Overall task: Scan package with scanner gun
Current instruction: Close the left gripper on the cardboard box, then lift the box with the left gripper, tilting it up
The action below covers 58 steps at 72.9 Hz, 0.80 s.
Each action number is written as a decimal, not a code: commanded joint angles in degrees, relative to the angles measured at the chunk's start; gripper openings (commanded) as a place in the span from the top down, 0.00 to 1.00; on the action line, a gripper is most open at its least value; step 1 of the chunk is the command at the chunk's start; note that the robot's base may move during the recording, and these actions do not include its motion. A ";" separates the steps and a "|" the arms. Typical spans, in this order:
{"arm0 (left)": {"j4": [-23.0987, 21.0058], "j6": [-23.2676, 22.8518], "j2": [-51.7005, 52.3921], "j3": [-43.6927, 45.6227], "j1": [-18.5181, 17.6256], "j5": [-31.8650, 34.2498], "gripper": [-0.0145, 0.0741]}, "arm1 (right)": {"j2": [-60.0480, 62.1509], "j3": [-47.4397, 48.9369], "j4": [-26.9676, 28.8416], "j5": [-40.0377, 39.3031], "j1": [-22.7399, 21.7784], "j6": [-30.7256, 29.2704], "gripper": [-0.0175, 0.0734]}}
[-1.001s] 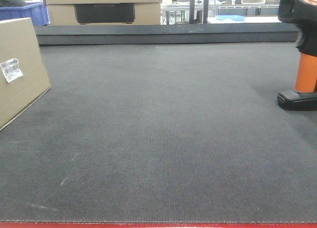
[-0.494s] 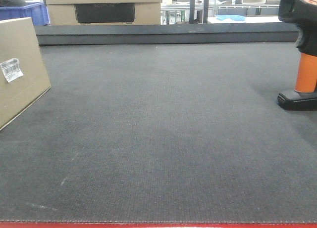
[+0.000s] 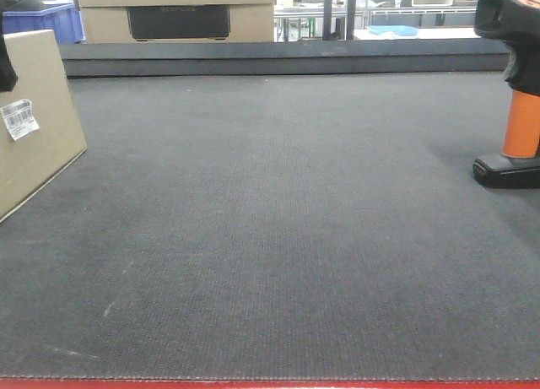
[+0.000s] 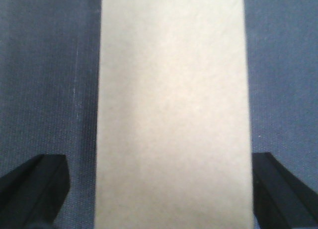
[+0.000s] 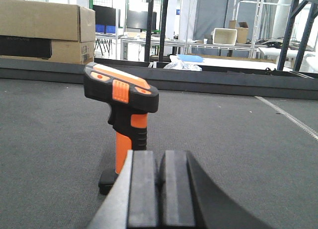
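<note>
The package (image 3: pixel 34 110) is plain tan, with a white label (image 3: pixel 18 119) carrying dark bars. The scanner (image 5: pixel 124 97) has a black head with orange patches, an orange handle and a black base. The tabletop (image 3: pixel 278 237) is dark grey, finely woven, with a red front edge. The crate (image 3: pixel 46 22) behind the package is blue.
</note>
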State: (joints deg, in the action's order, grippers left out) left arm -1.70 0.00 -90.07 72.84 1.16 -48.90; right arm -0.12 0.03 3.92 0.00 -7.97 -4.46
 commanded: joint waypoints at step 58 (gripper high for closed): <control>-15.06 -9.48 2.29 10.06 -5.93 -6.13 0.96 | 0.12 -0.03 -0.23 -1.31 0.00 0.02 0.99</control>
State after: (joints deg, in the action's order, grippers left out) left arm -11.50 -6.29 -89.05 82.21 -1.89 -56.86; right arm -0.12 0.03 3.92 0.00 -7.97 -4.46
